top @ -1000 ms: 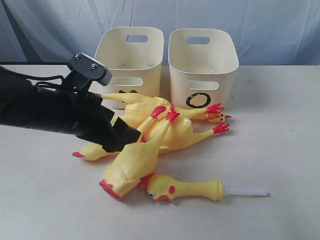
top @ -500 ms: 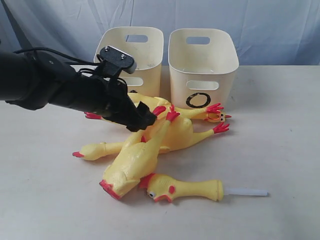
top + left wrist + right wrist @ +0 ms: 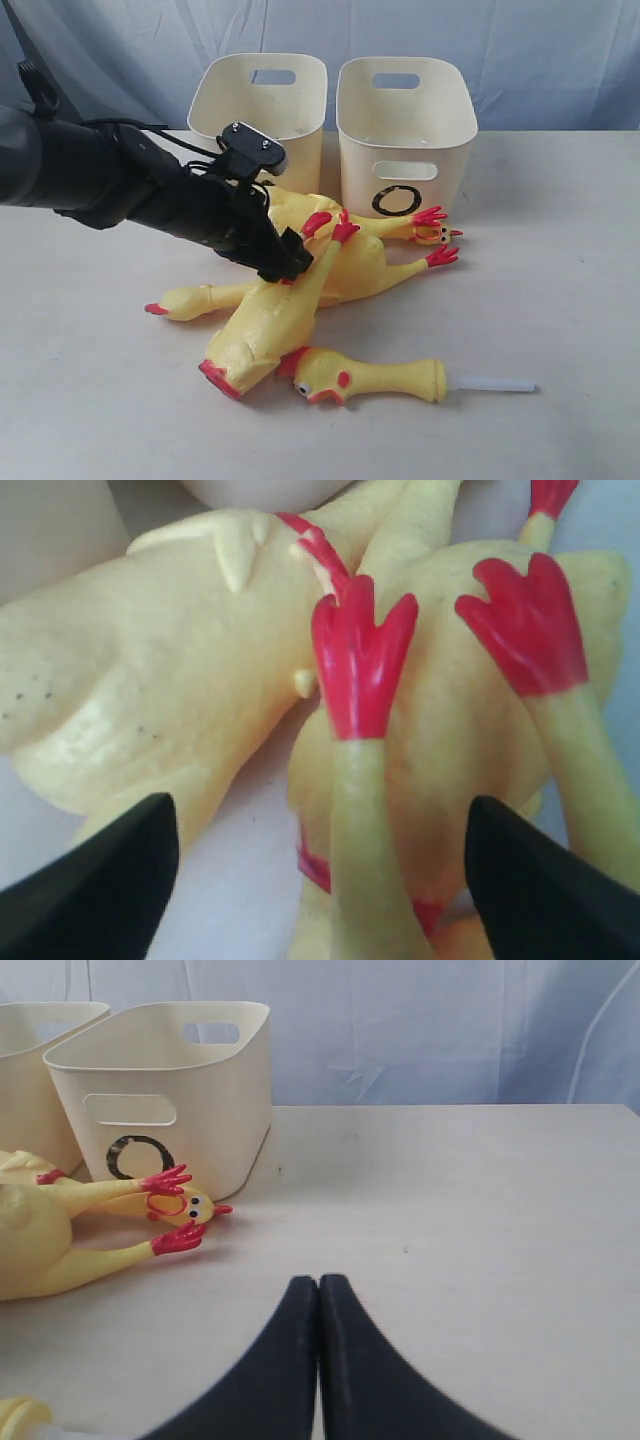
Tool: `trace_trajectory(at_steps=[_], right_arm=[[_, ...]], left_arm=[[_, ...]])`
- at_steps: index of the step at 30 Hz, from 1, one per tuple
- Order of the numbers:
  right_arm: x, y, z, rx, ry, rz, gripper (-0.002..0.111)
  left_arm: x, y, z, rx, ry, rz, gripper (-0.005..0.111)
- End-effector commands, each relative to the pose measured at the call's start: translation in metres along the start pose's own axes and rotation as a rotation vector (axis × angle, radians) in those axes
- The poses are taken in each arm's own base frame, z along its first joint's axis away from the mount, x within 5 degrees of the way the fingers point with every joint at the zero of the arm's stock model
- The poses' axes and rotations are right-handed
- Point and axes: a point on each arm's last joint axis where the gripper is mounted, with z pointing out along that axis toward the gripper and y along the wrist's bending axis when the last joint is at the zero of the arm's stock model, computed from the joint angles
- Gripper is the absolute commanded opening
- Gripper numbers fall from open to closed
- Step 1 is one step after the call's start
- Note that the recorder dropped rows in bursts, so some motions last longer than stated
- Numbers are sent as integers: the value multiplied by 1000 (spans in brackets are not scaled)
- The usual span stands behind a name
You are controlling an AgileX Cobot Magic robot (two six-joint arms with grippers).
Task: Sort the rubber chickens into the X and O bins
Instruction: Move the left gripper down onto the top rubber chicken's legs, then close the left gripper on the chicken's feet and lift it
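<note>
Left gripper point(image 3: 285, 255) hovering over piled rubber chickens point(image 3: 300, 290) — jaws standing wide, holding nothing. Top chicken's red foot point(image 3: 362, 650) lying between jaws, leg running lengthwise through gap, body stretching away from two cream bins point(image 3: 450, 150). Left arm nearer; right gripper point(image 3: 318, 1300) sitting pinched shut, empty, well apart. Chickens lying heaped just before bins — yellow, bumpy, soft-looking.

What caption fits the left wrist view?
Open black left gripper framing one red-footed leg of the piled yellow rubber chickens.
</note>
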Motion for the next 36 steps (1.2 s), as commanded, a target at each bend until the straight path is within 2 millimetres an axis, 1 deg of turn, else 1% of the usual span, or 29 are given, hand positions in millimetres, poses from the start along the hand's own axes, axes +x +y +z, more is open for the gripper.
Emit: trace_trajectory(at_steps=[1, 7, 10, 15, 20, 22, 26, 29, 34, 36], right_arm=[[0, 0, 0, -8, -10, -3, 0], [0, 1, 0, -13, -10, -4, 0], [0, 1, 0, -13, -10, -4, 0], [0, 1, 0, -13, -10, -4, 0], [0, 1, 0, -13, -10, -4, 0], [0, 1, 0, -13, -10, -4, 0], [0, 1, 0, -13, -10, -4, 0], [0, 1, 0, -13, -10, -4, 0], [0, 1, 0, -13, -10, -4, 0], [0, 1, 0, -13, -10, -4, 0]], left_arm=[[0, 0, 3, -3, 7, 13, 70], [1, -2, 3, 13, 19, 28, 45], [3, -3, 3, 29, 38, 64, 34], [5, -5, 3, 50, 54, 83, 20], [5, -6, 3, 59, 59, 85, 8], [5, -6, 3, 61, 60, 85, 1], [5, -8, 0, 82, 63, 87, 0], [1, -11, -7, 97, 52, 73, 0], [-11, -16, -31, 102, 20, 100, 0], [-16, -18, -45, 86, 5, 107, 0]])
